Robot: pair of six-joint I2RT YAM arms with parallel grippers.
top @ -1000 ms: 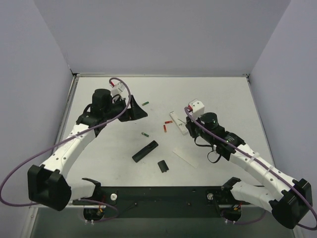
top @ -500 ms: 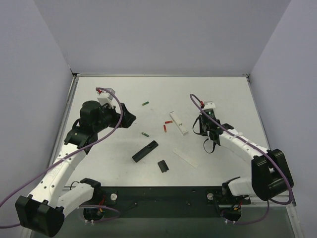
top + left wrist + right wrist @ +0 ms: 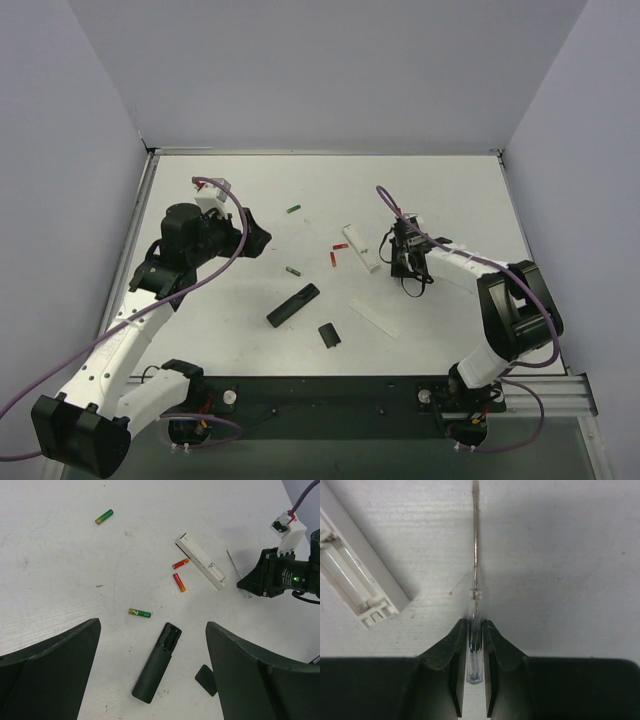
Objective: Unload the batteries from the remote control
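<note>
- Remote control (image 3: 156, 662), black, lies mid-table, its slot uncovered and apparently empty.
- Two green batteries (image 3: 140, 613) lie loose, one near it, one well apart.
- Unloading looks finished.
- Left gripper (image 3: 258, 238) gapes wide, empty.
- Right gripper (image 3: 476, 625) pinches a thin pick (image 3: 475, 545).

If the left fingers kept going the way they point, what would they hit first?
Probably the table, past the green battery near the black remote control, toward the red batteries. Depth is unclear.
</note>
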